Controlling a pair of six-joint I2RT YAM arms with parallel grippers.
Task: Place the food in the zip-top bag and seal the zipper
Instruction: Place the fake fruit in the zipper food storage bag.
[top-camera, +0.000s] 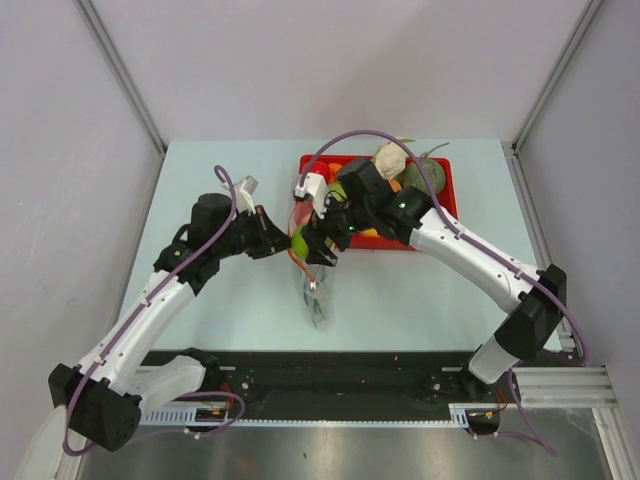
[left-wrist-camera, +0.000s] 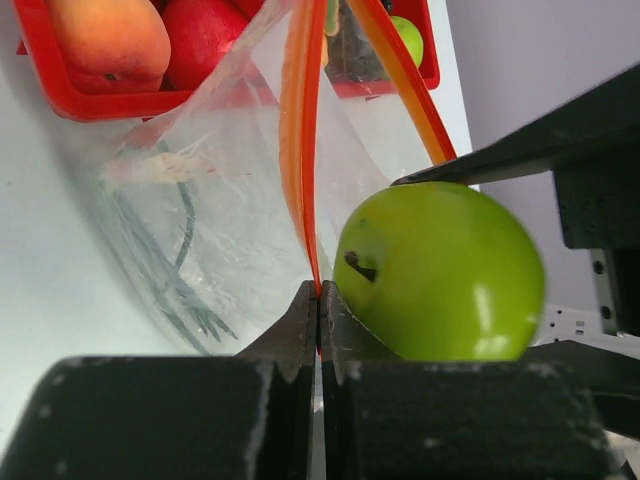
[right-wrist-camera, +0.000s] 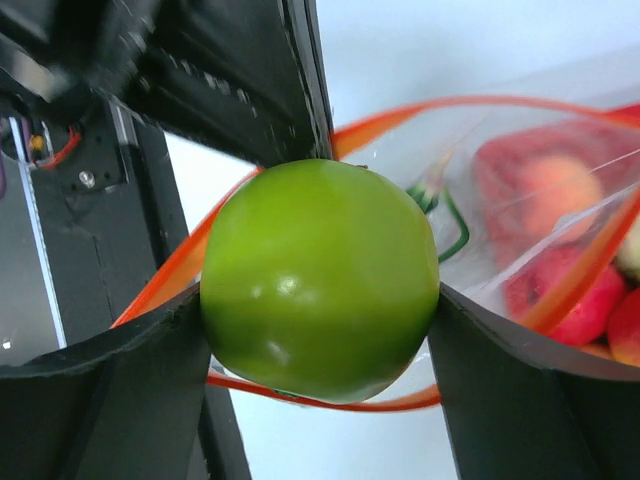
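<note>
Left claw (left-wrist-camera: 318, 300), pressed together, pinches the zipper (left-wrist-camera: 300, 130) of the zip-top bag (left-wrist-camera: 200, 200) and holds its mouth open; right claw (right-wrist-camera: 320, 290), spread wide, grips one green apple (left-wrist-camera: 440, 275) at that mouth, beside the red tray (left-wrist-camera: 60, 95). Recommended: carry the apple down between both orange strips before release, with the left pinch firm. Count: one bag, one apple gripped, at least four pieces in the tray.

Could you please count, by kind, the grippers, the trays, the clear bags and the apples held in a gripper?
Grippers: 2, left gripper and right gripper
Trays: 1, red tray
Bags: 1, clear bag
Held apples: 1, green apple
Total: 5
</note>
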